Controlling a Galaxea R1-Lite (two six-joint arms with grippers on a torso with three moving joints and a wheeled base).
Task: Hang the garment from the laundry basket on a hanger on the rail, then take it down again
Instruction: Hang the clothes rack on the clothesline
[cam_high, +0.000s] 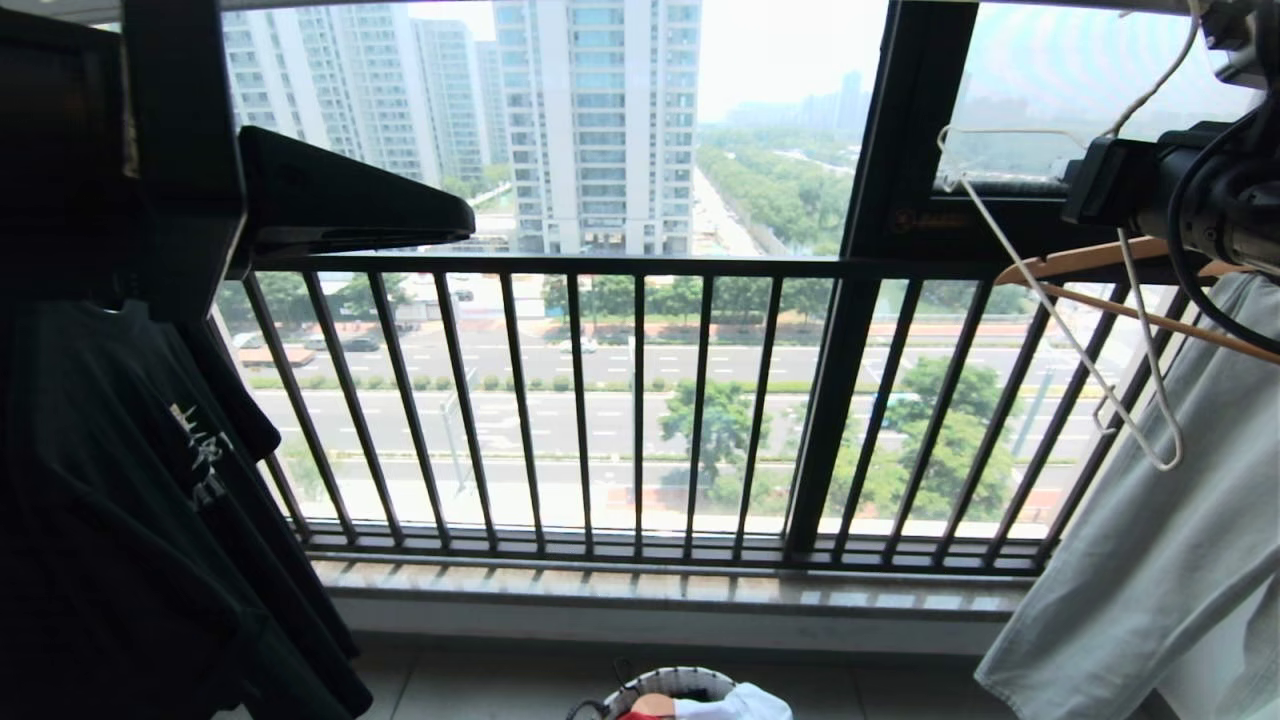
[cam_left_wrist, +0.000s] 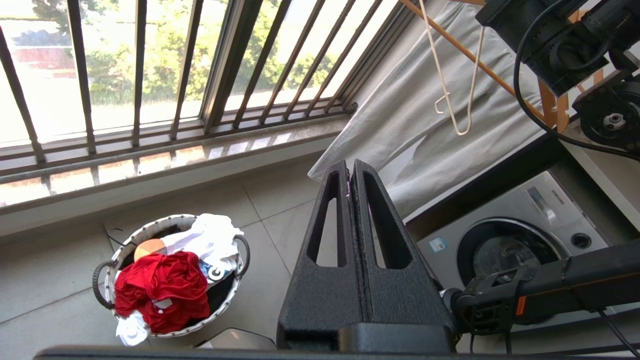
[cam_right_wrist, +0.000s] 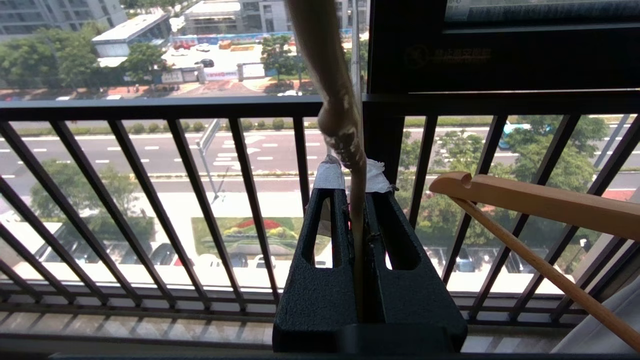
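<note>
Left wrist view: red T-shirt lies crumpled in the laundry basket on the tiled floor, beside a white garment heaped against the basket's far rim; an orange disc shows between them. Black cord handles loop out at both sides of the basket. Left gripper hangs above the floor, off to the side of the basket, fingers pressed together with nothing between them. Right gripper is raised near the window frame, its fingers clamped on the wire of the white wire hanger. In the head view the hanger slants down from the right arm, its lower corner and small end hook hanging free in front of a pale grey garment. That garment hangs on a wooden hanger just beside the wire one. Black T-shirt with white print hangs at far left. Dark barred railing spans the window. Front-loading washing machine stands under the grey garment.
</note>
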